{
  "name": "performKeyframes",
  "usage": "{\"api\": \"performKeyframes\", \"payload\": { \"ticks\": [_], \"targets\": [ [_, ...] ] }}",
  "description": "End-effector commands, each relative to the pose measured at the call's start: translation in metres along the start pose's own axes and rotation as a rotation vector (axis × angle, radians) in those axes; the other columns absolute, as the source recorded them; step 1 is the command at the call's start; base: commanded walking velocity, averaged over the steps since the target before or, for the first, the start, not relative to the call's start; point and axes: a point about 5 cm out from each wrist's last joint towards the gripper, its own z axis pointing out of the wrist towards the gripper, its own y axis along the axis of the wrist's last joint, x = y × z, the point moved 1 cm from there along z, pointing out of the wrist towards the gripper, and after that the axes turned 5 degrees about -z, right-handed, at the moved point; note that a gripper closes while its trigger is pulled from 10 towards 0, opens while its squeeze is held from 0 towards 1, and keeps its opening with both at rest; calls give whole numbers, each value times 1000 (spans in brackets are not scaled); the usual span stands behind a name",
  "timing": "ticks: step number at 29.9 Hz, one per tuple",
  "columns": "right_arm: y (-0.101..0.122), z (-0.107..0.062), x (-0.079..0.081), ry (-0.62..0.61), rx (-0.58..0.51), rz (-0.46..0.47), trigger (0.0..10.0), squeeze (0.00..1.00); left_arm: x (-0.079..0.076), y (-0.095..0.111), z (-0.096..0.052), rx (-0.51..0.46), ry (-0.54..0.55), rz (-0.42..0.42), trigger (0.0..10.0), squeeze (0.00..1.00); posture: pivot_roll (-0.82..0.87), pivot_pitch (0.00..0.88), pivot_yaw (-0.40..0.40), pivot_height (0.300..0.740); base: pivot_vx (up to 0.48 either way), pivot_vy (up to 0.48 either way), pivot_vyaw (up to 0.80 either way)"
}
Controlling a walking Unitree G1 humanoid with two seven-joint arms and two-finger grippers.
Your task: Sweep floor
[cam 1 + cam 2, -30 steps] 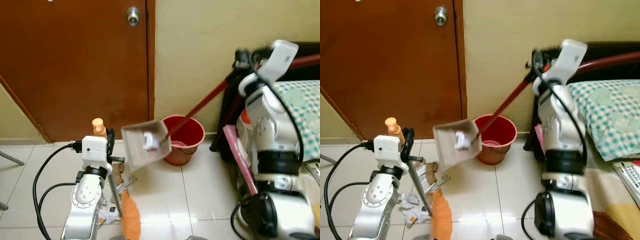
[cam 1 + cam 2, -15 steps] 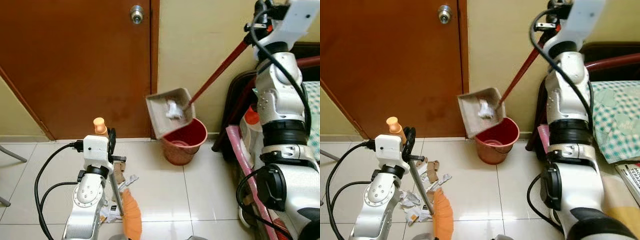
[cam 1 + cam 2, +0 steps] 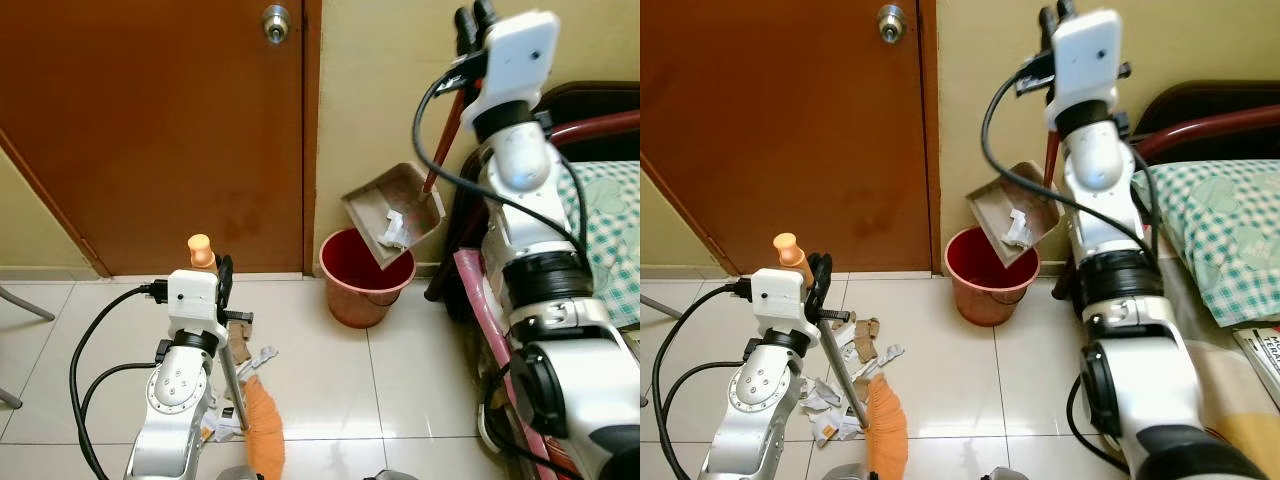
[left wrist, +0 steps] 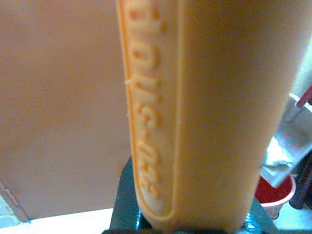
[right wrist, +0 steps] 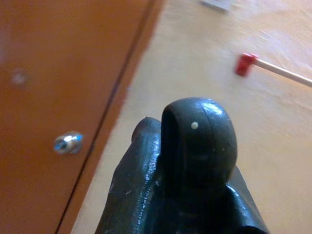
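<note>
The right gripper (image 3: 474, 22) clenches the dustpan (image 3: 392, 215) handle, largely hidden behind the arm; the pan tilts over the bucket (image 3: 362, 282). The left gripper (image 3: 221, 283) seemingly grips the broom (image 3: 262, 445), bristles cut off at 6 o'clock, beside scraps (image 3: 845, 385).

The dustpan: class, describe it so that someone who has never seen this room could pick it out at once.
Find the brown door, then the yellow wall to its right, where a red bucket stands on the floor. The dustpan hangs tilted just above that bucket, on a long red handle held up by the robot's right hand. It is the only grey, flat tray there, with crumpled white paper lying in it.
</note>
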Motion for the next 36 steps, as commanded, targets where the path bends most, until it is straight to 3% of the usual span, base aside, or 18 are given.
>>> {"api": "performKeyframes", "payload": {
  "ticks": [1, 9, 22, 26, 30, 36],
  "targets": [
    [22, 4, 4, 10, -124, -59, 10000, 0, -4, 0, 0, -2, -9, -2, 10000, 0, 14, 22, -11, 740, 0, 0, 0],
    [21, -18, 58, 197, -199, -93, 10000, 0, -7, 0, -1, -3, -7, -7, 10000, 0, 19, 24, -27, 740, 0, 0, 0],
    [26, -37, 84, 288, -253, -84, 10000, 0, -13, -1, 0, -7, -14, -16, 10000, 0, 3, 26, -36, 740, 0, 0, 0],
    [28, -37, 83, 279, -253, -73, 10000, 0, -13, -1, 0, -7, -14, -17, 10000, 0, 2, 25, -36, 740, 0, 0, 0],
    [42, -26, 70, 215, -281, -41, 10000, 0, -13, -1, 1, -8, -14, -17, 10000, 0, 2, 25, -36, 740, 0, 0, 0],
    [79, 5, 38, 57, -303, 186, 10000, 0, -13, 0, 4, -12, -17, -14, 10000, 0, -3, 14, -26, 740, 0, 0, 0]
  ]
}}
